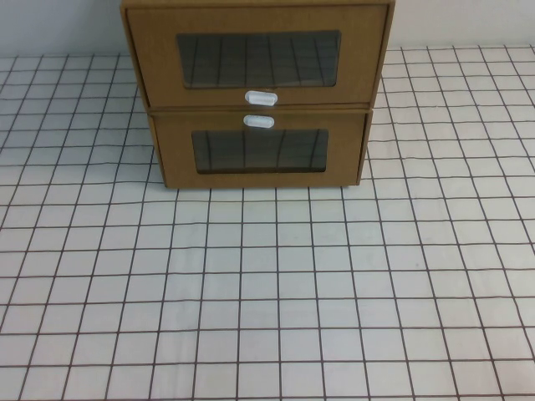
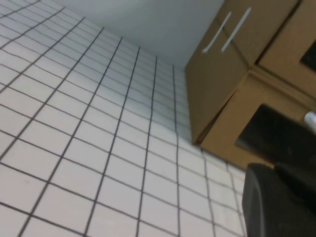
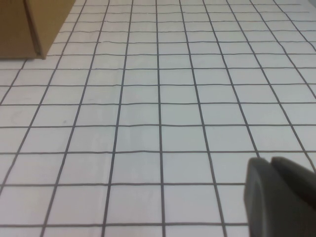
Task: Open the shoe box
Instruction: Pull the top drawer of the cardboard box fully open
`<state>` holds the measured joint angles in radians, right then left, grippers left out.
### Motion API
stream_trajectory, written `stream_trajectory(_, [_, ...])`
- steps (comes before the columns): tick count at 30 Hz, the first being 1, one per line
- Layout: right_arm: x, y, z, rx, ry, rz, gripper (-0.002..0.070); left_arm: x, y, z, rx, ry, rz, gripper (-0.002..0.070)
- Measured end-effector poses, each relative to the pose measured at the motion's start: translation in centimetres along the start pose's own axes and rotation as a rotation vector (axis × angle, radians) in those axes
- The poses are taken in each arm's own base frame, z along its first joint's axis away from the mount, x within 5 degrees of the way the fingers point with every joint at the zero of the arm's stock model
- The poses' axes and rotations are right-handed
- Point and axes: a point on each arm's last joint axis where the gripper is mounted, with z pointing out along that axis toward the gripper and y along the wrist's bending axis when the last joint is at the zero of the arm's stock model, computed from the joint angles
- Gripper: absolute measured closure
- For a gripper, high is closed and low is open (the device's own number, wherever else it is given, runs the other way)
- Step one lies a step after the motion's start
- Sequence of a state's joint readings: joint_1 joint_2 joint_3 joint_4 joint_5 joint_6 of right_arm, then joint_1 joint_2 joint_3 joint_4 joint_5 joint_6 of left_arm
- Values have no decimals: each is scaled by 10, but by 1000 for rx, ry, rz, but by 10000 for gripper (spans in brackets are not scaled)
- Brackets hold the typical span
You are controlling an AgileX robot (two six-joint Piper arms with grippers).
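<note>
2 stacked shoe boxes closed, fronts and white handles facing robot, ready for pull; right pincer pressed together, empty, low over table, boxes well ahead; left pincer nearer boxes, grip state: cannot tell.

A brown cardboard shoe box of two stacked compartments is standing upright at the far middle of the white gridded tabletop. Both front panels are sitting closed, each carrying a dark window and a small white oval handle. The upper handle is lying just above the lower handle.
</note>
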<state>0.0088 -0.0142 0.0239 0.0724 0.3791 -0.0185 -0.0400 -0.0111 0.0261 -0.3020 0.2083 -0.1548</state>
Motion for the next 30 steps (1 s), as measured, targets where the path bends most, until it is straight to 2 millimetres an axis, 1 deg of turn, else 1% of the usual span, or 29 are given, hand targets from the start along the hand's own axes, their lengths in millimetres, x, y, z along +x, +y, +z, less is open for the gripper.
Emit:
stream_trajectory(2, [0,0,0,0,0,0,689,-3,-1,0,16,-32,-84,677])
stream_trajectory(7, [0,0,0,0,0,0,689,-8,-2,0,31,-91,-124,677])
stream_trajectory(9, [0,0,0,0,0,0,690,-7,-2,0,30,-75,-136,677])
stream_trajectory(11, [0,0,0,0,0,0,689,-11,-8,-3,39,-29,-134,677])
stream_trajectory(13, [0,0,0,0,0,0,690,-23,-17,-5,53,31,-95,677])
stream_trajectory(15, [0,0,0,0,0,0,690,-42,-31,-6,75,103,-28,677])
stream_trajectory(18, [0,0,0,0,0,0,690,-70,-51,1,96,240,84,677])
stream_trajectory(21, [0,0,0,0,0,0,689,-97,-70,22,124,373,208,677])
stream_trajectory(24, [0,0,0,0,0,0,689,-130,-92,48,198,387,314,677])
stream_trajectory(27, [0,0,0,0,0,0,689,-162,-116,81,292,368,393,677])
stream_trajectory(30, [0,0,0,0,0,0,689,-194,-140,121,381,385,435,677])
